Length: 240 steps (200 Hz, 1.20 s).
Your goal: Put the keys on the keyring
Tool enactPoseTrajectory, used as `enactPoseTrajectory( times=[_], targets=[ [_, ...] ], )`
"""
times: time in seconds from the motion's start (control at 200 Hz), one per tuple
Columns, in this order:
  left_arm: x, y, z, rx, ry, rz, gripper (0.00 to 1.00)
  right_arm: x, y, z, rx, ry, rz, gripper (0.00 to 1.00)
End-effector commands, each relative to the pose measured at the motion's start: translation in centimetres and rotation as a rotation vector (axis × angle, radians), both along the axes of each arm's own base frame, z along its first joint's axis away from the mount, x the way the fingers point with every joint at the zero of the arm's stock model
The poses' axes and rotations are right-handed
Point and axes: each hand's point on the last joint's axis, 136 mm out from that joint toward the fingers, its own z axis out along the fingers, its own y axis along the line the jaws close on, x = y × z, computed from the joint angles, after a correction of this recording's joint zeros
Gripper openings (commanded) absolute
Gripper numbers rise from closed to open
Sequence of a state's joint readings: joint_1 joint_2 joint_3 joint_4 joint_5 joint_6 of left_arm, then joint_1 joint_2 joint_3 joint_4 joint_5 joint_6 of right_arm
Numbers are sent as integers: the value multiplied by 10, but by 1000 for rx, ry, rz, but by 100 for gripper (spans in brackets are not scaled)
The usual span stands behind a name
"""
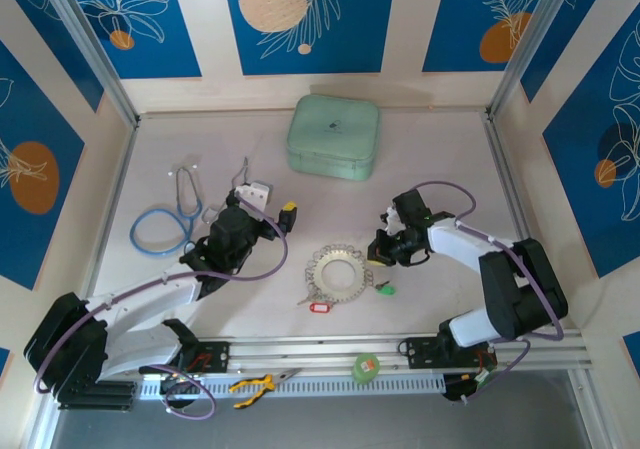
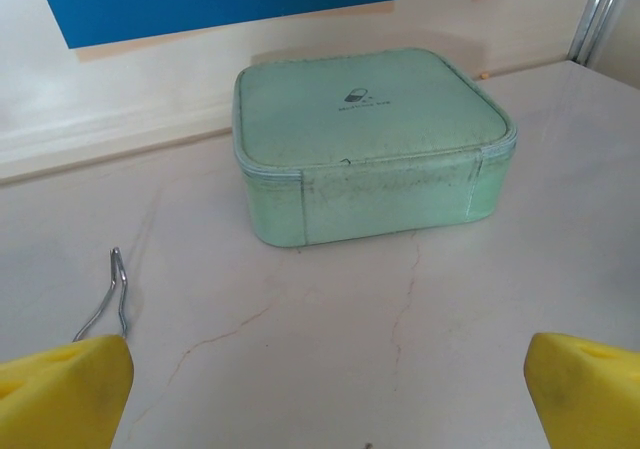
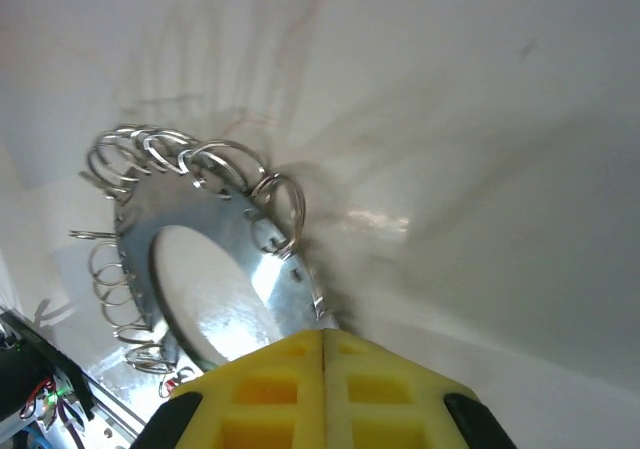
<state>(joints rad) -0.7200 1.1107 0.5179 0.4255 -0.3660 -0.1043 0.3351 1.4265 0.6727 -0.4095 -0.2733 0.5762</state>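
Observation:
The keyring (image 1: pixel 338 272), a silvery plate with a hollow centre and many small wire loops round its rim, lies flat at the table's middle. A red-headed key (image 1: pixel 320 307) lies just in front of it, and a green-headed key (image 1: pixel 383 289) just to its right. My right gripper (image 1: pixel 380 252) is down at the ring's right rim. In the right wrist view its yellow fingertips (image 3: pixel 323 339) are pressed together right where the keyring (image 3: pixel 265 274) edge runs under them; I cannot tell if metal is pinched. My left gripper (image 1: pixel 275 201) hangs open left of the ring, its pads (image 2: pixel 60 389) wide apart over bare table.
A mint-green case (image 1: pixel 333 136) stands at the back centre, straight ahead of the left gripper (image 2: pixel 320 399). A blue-tubed stethoscope (image 1: pixel 165 224) lies at the left. Yellow-handled pliers (image 1: pixel 255 384) and a green tape roll (image 1: pixel 367 367) rest on the front rail.

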Motion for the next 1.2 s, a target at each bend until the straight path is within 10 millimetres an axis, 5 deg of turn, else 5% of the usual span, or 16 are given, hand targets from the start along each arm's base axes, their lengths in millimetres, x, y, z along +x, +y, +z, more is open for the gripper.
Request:
enactPoseTrajectory(
  times=[0.0, 0.15, 0.415, 0.64, 0.775, 1.075, 1.195],
  targets=[
    [4, -2, 12, -36, -10, -1, 99, 1, 0, 9, 13, -39, 9, 4],
    [4, -1, 13, -37, -12, 0, 99, 0, -6, 2, -21, -22, -8, 5],
    [2, 1, 14, -35, -12, -1, 99, -3, -10, -5, -60, 12, -19, 25],
    [1, 1, 13, -35, -10, -4, 99, 0, -8, 1, -120, -33, 45, 28],
    [-1, -2, 11, -38, 1, -23, 99, 17, -3, 23, -155, -172, 159, 31],
    [-12, 2, -1, -34, 27, -44, 98, 75, 3, 112, -230, -644, 441, 32],
    [-17, 1, -8, -41, 22, -65, 98, 84, -8, 107, -287, -812, 559, 33]
  ],
)
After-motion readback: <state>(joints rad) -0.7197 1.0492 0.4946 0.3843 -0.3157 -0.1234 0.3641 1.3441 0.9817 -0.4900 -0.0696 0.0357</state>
